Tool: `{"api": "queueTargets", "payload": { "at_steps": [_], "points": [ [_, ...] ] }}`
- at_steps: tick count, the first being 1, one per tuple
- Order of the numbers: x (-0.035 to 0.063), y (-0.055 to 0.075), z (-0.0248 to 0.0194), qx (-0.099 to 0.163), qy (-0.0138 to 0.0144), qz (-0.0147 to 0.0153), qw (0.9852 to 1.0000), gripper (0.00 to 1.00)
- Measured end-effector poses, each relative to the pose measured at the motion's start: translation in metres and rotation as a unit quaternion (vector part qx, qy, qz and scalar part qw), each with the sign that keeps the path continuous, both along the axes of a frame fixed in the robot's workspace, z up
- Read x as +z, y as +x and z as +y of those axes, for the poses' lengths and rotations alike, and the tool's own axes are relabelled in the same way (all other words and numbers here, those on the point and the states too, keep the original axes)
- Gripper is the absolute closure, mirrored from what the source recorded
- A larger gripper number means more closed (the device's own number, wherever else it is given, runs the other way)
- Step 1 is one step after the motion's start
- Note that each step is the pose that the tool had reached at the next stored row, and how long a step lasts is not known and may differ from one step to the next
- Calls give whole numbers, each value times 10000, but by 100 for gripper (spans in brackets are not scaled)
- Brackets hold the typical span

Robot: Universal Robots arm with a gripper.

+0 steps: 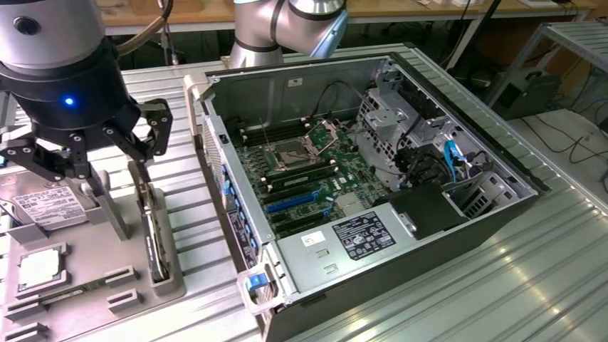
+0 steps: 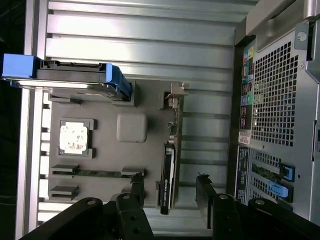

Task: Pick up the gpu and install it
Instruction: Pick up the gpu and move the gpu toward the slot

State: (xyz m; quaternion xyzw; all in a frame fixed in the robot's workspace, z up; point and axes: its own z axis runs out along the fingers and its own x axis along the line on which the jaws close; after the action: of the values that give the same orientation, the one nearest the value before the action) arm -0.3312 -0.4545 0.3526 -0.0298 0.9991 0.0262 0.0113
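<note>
Hanging above the grey tray (image 1: 85,285) in the exterior view, the hand (image 1: 109,167) has its fingers spread apart and grips nothing; the gpu (image 1: 154,239) stands on its long edge in holders along the tray's side nearest the open computer case (image 1: 428,142), below the hand's case-side finger; the tray lies on the ribbed counter (image 1: 494,285) with the case just beside it; a hard drive (image 1: 43,206) and a processor chip (image 1: 40,265) sit toward the tray's side away from the case. Looking down through the wrist view, the gpu (image 2: 168,170) shows edge-on along that same side of the tray (image 2: 110,105), roughly midway between the two black fingers (image 2: 136,187), neither of which appears to touch it; a RAM stick (image 2: 97,173) lies in holders nearer the tray's middle, close to one finger. I judge the main risk to be uneven closing: one finger arriving first could tip the thin, upright card in its holders; a finger could also land on the fan shroud rather than firm board and slip; the tray-middle finger might strike the RAM holder on descent; the metal bracket end (image 2: 175,92) could catch in its holder if the card rises askew.
</note>
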Motion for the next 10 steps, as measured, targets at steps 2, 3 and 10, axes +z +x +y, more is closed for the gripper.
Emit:
{"api": "queueTargets", "payload": {
  "at_steps": [2, 3, 10],
  "points": [
    [-29, 1, 0, 0, -1, 1, 10000, 46],
    [-47, 3, 0, 1, 0, 0, 10000, 46],
    [-145, 12, 0, 0, 0, 1, 10000, 46]
  ]
}}
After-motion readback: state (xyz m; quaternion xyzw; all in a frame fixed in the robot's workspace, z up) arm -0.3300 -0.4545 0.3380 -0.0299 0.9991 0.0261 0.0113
